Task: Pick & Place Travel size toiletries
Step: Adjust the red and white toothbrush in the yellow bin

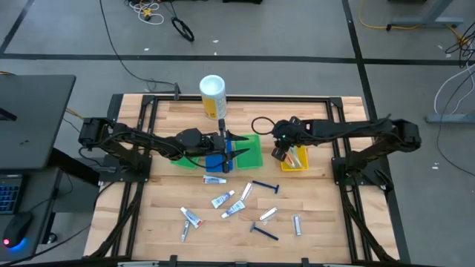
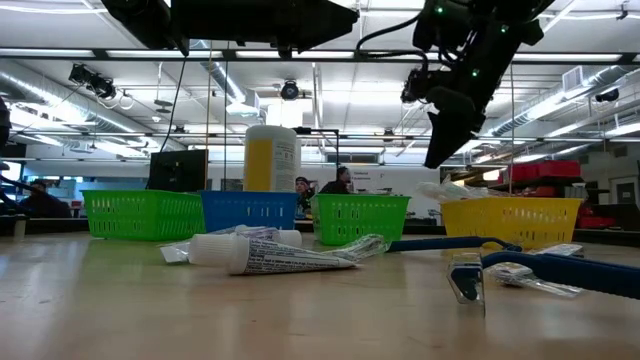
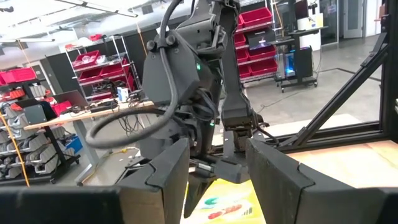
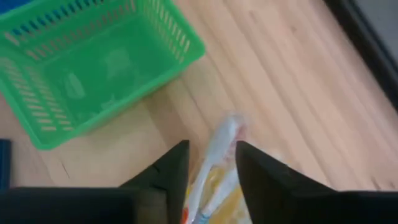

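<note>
Yellow slotted plastic tray [image 1: 295, 165] sits under right gripper [image 4: 211, 163], fingers spread astride wrapped pale toothbrush [image 4: 219, 146] lying lengthwise; left gripper [image 1: 239, 143] spread.

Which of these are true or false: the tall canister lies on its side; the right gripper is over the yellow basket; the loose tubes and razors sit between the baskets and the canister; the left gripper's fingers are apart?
1. The white-and-yellow canister lies on its side. False: it stands upright.
2. The right gripper is over the yellow basket. True.
3. The loose tubes and razors sit between the baskets and the canister. False: they lie on the baskets' other side.
4. The left gripper has its fingers apart. True.
</note>
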`<state>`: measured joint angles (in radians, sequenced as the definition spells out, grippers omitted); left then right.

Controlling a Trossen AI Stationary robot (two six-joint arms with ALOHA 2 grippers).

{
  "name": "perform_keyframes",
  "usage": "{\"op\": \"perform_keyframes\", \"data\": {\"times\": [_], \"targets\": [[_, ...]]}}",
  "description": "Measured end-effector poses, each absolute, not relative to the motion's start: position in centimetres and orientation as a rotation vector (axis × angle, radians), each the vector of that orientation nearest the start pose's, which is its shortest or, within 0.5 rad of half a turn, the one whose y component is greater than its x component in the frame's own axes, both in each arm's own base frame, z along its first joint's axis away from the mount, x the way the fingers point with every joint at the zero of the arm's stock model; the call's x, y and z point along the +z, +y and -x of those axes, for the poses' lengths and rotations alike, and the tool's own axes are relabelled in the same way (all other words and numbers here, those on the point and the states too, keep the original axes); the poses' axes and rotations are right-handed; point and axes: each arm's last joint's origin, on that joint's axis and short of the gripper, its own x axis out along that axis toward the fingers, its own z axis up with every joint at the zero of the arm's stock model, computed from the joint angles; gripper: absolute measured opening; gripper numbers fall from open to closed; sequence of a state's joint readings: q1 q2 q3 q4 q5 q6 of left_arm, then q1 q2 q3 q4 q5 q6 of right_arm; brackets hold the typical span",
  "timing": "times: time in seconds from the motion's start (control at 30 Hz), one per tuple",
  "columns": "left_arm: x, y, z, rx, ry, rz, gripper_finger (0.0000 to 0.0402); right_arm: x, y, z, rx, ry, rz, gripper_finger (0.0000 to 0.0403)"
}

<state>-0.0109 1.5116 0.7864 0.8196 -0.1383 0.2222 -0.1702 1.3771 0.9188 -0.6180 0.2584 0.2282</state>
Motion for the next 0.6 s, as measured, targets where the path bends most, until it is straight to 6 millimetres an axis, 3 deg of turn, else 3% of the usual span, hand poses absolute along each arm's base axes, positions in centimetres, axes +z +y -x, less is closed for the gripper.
{"op": "perform_keyframes", "data": {"times": [0.23,0.6], "targets": [[25.9,0.1,-32.4,0.138,-0.080,-0.214,0.0169,20.9,-5.3,-25.9,-0.562,1.087,-0.121,0.0206],[25.9,0.1,-32.4,0.138,-0.080,-0.219,0.0169,20.2,-5.4,-26.7,-0.557,1.070,-0.167,0.0203]]}}
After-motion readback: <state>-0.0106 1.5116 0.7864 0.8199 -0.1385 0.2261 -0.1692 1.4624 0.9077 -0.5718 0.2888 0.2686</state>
